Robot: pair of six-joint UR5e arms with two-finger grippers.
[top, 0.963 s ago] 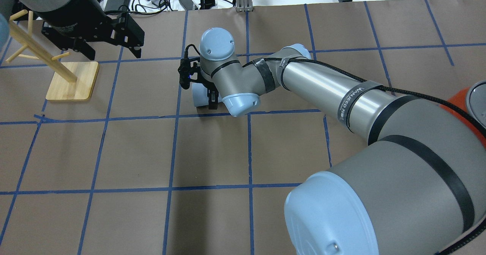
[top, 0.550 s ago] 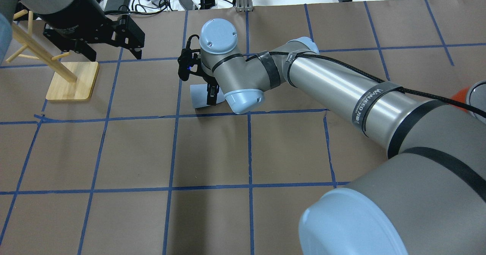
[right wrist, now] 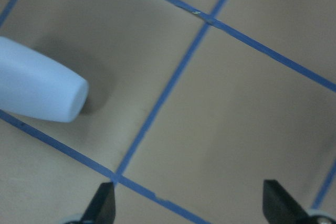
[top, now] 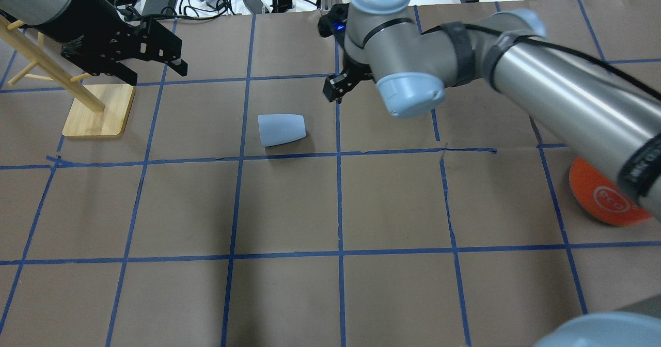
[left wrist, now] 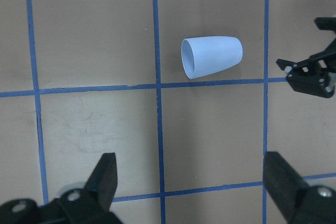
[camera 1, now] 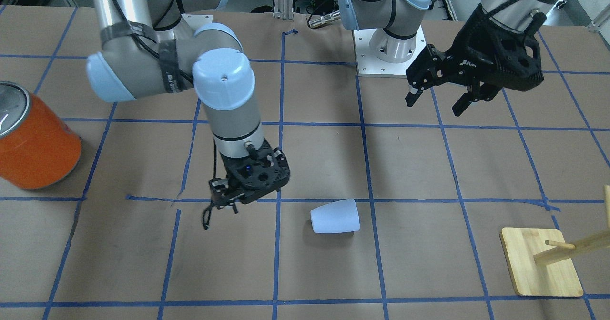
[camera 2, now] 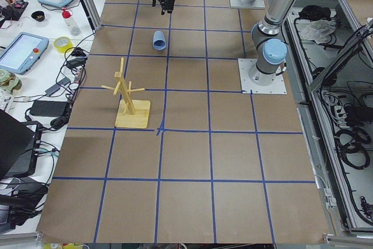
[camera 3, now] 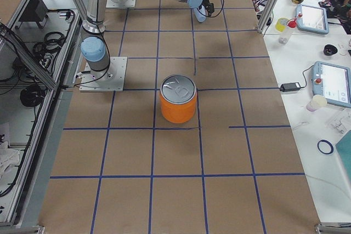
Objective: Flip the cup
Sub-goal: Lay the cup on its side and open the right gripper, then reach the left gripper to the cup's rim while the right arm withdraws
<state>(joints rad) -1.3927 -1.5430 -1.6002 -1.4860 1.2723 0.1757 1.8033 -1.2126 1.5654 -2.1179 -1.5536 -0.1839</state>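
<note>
The pale blue cup [top: 281, 129] lies on its side on the brown table, with nothing touching it. It also shows in the front view [camera 1: 335, 216], the left wrist view [left wrist: 211, 57] with its mouth towards the view's left, and the right wrist view [right wrist: 37, 87] with its closed base showing. My right gripper [top: 335, 89] is open and empty above the table, off to the cup's right and farther back; it also shows in the front view [camera 1: 223, 205]. My left gripper [top: 155, 72] is open and empty, raised to the cup's far left [camera 1: 436, 105].
A large orange can [top: 601, 194] with a silver top [camera 1: 9, 108] stands at the right side. A wooden peg rack on a square base [top: 98, 110] stands at the left. Cables and gear lie beyond the table's far edge.
My right gripper was low around the cup; it has risen and pulled away to the right and back. The cup stays lying on its side.
</note>
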